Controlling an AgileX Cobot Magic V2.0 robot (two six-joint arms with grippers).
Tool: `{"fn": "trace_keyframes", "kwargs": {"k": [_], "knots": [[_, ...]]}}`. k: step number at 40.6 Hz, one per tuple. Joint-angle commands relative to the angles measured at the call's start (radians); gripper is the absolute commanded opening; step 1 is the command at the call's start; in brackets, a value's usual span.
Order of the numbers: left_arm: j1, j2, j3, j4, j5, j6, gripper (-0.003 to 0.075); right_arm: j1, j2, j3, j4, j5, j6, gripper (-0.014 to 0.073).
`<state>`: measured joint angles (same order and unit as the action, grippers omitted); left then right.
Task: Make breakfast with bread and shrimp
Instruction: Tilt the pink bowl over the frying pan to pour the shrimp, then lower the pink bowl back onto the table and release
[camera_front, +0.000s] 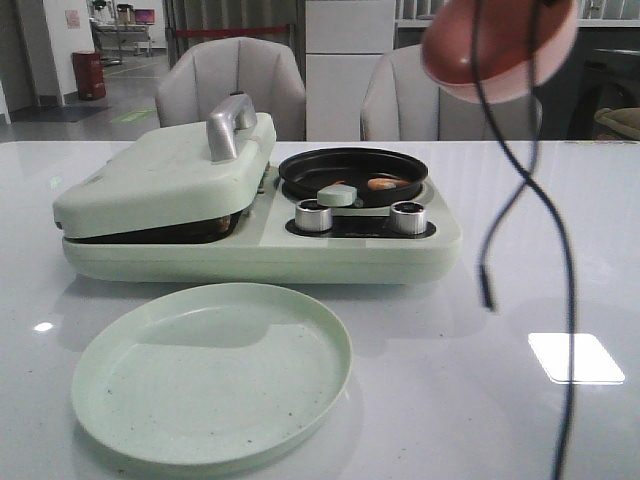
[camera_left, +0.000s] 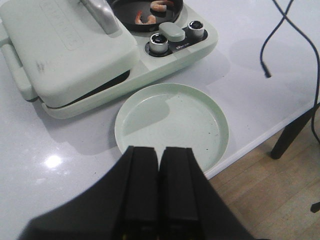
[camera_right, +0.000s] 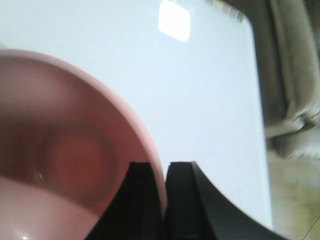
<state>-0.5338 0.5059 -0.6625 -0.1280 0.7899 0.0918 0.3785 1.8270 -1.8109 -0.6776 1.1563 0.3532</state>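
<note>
Orange-pink shrimp (camera_front: 381, 184) lie in the round black pan (camera_front: 352, 173) of the pale green breakfast maker (camera_front: 260, 245); the left wrist view shows two shrimp (camera_left: 148, 19) there. The maker's lid (camera_front: 165, 170) is closed, and the bread is out of view. My right gripper (camera_right: 163, 167) is shut on the rim of the pink bowl (camera_right: 65, 155), which hangs high at the right, tilted (camera_front: 498, 48). Its inside looks empty. My left gripper (camera_left: 159, 152) is shut on nothing above the near edge of the empty green plate (camera_left: 172, 122).
The green plate (camera_front: 212, 368) sits in front of the maker. Black cables (camera_front: 540, 220) hang down at the right. The table's edge (camera_left: 265, 135) is close to the plate, with a wooden floor beyond. Chairs (camera_front: 232, 80) stand behind the table.
</note>
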Motion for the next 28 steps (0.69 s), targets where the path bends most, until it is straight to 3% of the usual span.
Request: {"fn": "trace_keyframes", "kwargs": {"k": [1,19,23,28], "knots": [[-0.004,0.005,-0.026,-0.015,-0.072,-0.01,0.0101,-0.103,-0.13,0.097,0.162,-0.074,-0.057,0.0045],[-0.004,0.005,-0.026,-0.015,-0.072,-0.01,0.0101,-0.479,-0.236,0.683,0.853,-0.339,-0.446,0.0045],[-0.004,0.005,-0.026,-0.015,-0.072,-0.01,0.0101,-0.497,-0.236,0.754,0.938,-0.418,-0.52,0.0045],[-0.004,0.005,-0.026,-0.015,-0.072,-0.01,0.0101,-0.496,-0.234,0.8,0.943,-0.487,-0.53,0.0045]]}}
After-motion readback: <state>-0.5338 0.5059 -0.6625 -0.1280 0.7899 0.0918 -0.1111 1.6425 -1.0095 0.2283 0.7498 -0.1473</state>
